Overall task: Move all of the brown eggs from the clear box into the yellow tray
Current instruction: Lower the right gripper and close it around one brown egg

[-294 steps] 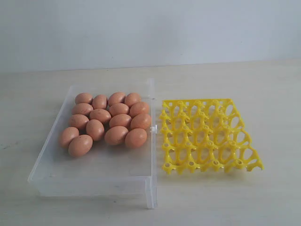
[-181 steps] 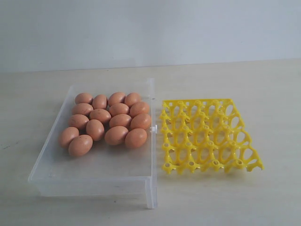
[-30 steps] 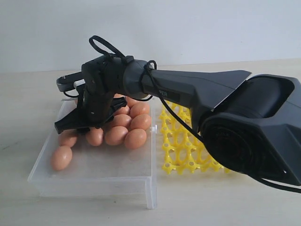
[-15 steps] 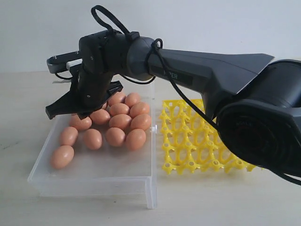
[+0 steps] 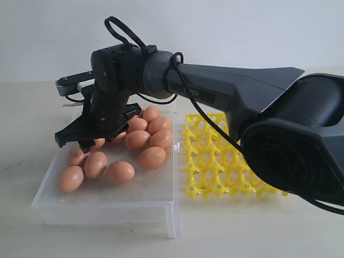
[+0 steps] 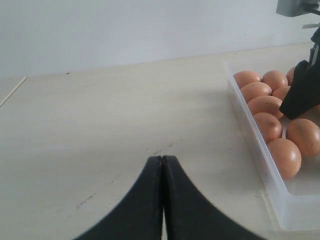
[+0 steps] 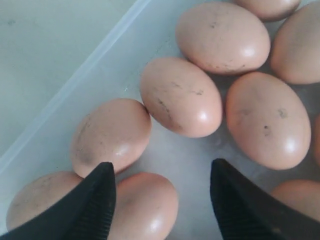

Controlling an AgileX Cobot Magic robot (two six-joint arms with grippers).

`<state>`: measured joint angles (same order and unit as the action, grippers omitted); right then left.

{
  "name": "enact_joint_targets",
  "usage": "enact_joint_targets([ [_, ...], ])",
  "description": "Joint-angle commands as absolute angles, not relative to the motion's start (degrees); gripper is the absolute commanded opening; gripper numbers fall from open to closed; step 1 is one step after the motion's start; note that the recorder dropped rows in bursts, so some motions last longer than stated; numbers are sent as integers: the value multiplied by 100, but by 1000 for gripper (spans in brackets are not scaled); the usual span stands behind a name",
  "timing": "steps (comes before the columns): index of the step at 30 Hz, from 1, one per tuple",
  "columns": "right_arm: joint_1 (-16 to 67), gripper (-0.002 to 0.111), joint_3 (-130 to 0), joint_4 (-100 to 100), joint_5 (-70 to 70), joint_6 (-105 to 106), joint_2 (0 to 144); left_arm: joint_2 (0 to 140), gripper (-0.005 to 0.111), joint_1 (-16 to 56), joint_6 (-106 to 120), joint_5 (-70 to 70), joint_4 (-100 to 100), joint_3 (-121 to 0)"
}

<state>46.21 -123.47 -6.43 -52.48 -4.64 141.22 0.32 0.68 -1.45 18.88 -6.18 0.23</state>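
1. The table (image 5: pixel 107 242) was a pale, wood-grained surface, matte and bare at the front; the left wrist view showed a few faint dark scuffs on it.
2. The left gripper (image 6: pixel 162 167) hung over that bare tabletop beside the clear box, its black fingers pressed together with nothing between them.
3. The clear box (image 5: pixel 107 207) sat on the table at the left, its low transparent front wall nearest the camera.
4. The brown eggs (image 5: pixel 120 172) all lay inside the box: a few loose ones toward the front and left wall, the rest packed together behind them.
5. The right gripper (image 7: pixel 161 172) hovered low over the eggs at the box's left side, fingers spread wide and holding nothing.
6. The yellow tray (image 5: pixel 215 166) lay just beside the box's right wall, partly hidden by the right arm (image 5: pixel 231 97) reaching across it.
7. Behind everything, a plain whitish wall (image 5: pixel 215 32) met the table's far edge in a straight line.
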Motion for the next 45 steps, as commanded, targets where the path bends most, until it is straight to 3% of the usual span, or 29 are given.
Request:
enact_joint_targets([
  [1, 4601, 55, -12389, -686, -5269, -418, 14187, 0, 0, 61, -170, 1809, -601, 0],
  [19, 4628, 54, -12389, -753, -6221, -962, 14392, 0, 0, 61, -170, 1809, -601, 0],
  [41, 4628, 53, -12389, -719, -5389, -656, 14396, 0, 0, 61, -170, 1809, -601, 0],
  [43, 4628, 45, -12389, -719, -5419, -656, 14396, 0, 0, 61, -170, 1809, -601, 0],
  [45, 4628, 24, -12389, -719, -5435, -656, 14405, 0, 0, 61, -170, 1809, -601, 0],
])
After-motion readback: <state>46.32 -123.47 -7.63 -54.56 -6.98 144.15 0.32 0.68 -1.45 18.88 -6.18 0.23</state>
